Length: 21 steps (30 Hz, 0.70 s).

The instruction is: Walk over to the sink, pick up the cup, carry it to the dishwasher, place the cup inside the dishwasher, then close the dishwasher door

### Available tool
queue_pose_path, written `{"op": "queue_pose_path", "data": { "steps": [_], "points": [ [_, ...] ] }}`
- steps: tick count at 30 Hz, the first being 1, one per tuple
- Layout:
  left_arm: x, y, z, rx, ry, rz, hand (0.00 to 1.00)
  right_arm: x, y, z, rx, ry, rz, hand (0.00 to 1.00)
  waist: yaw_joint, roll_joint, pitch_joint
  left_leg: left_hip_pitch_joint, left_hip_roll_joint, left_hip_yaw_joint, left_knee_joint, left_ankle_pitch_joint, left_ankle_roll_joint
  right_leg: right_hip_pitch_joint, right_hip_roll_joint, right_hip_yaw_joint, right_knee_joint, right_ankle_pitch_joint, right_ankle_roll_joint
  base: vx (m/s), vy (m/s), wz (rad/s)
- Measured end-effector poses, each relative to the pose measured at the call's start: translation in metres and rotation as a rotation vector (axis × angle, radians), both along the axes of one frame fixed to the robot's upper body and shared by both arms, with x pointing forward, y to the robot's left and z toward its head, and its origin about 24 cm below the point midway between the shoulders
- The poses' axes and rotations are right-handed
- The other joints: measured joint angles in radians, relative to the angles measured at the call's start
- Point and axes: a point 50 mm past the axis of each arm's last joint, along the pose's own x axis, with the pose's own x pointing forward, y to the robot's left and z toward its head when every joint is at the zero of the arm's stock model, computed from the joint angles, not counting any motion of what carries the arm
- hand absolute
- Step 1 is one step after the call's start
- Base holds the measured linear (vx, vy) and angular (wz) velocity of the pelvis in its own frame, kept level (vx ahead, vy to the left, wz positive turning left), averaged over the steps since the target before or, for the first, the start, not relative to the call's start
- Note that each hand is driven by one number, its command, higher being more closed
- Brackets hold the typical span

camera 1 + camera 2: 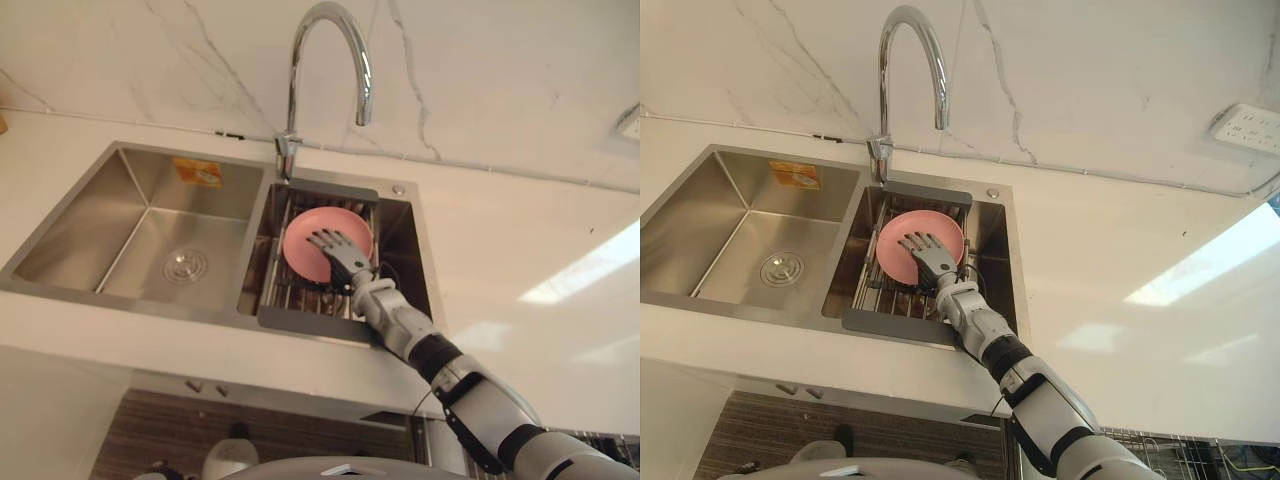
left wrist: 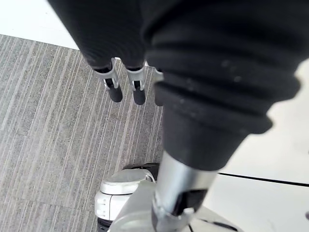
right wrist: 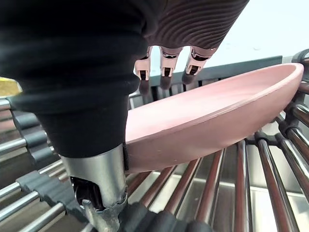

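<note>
No cup is in sight; a shallow pink dish (image 1: 303, 243) leans on the metal drain rack (image 1: 300, 300) in the right basin of the steel sink (image 1: 120, 300). My right hand (image 1: 345, 258) reaches down into that basin and hovers over the dish's inside, fingers spread and straight. In the right wrist view the fingers (image 3: 166, 65) stretch across the top of the pink dish (image 3: 217, 111) while the thumb sits low by its near rim, with nothing gripped. My left hand (image 2: 125, 82) hangs over the grey striped floor with relaxed fingers.
A tall chrome faucet (image 1: 330, 30) arches over the divider between the basins. The left basin (image 1: 160, 240) holds just its drain. White counter (image 1: 520, 250) runs to the right, with a wall socket (image 1: 1248, 128) above. A wire rack (image 1: 1160, 450) shows below the counter's edge at right.
</note>
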Motion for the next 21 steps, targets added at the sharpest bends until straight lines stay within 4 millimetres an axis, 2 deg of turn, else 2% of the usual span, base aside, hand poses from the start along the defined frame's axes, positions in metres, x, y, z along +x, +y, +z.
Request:
{"op": "queue_pose_path", "data": {
  "steps": [4, 7, 14, 21],
  "points": [
    [0.001, -0.003, 0.000, -0.006, -0.014, -0.002, 0.00, 0.003, -0.007, 0.007, 0.049, -0.062, -0.042, 0.00, 0.001, 0.003, 0.002, -0.007, -0.001, -0.001, 0.000, -0.001, 0.000, -0.005, -0.001, -0.003, 0.000, 0.003, -0.004, 0.02, 0.008, 0.02],
    [0.002, -0.004, -0.001, -0.009, -0.021, -0.003, 0.00, 0.002, -0.005, 0.011, 0.078, -0.074, -0.036, 0.00, -0.005, 0.016, 0.010, -0.005, 0.000, -0.002, 0.000, 0.003, 0.005, -0.004, 0.000, -0.002, 0.001, 0.005, 0.000, 0.03, 0.006, -0.02],
    [0.002, -0.004, -0.001, -0.009, -0.026, -0.006, 0.00, 0.002, -0.009, 0.013, 0.112, -0.096, -0.059, 0.00, -0.004, 0.020, 0.013, 0.002, 0.000, -0.005, 0.000, 0.007, 0.006, -0.005, 0.001, -0.002, 0.006, 0.006, 0.001, 0.01, 0.002, 0.00],
    [-0.001, -0.012, -0.003, -0.033, -0.017, -0.019, 0.00, 0.004, -0.015, 0.020, 0.139, -0.129, -0.080, 0.00, -0.001, 0.041, 0.025, -0.001, 0.001, -0.014, 0.000, 0.007, 0.000, -0.005, 0.001, -0.005, 0.007, 0.004, -0.006, 0.00, 0.000, 0.01]
  ]
}}
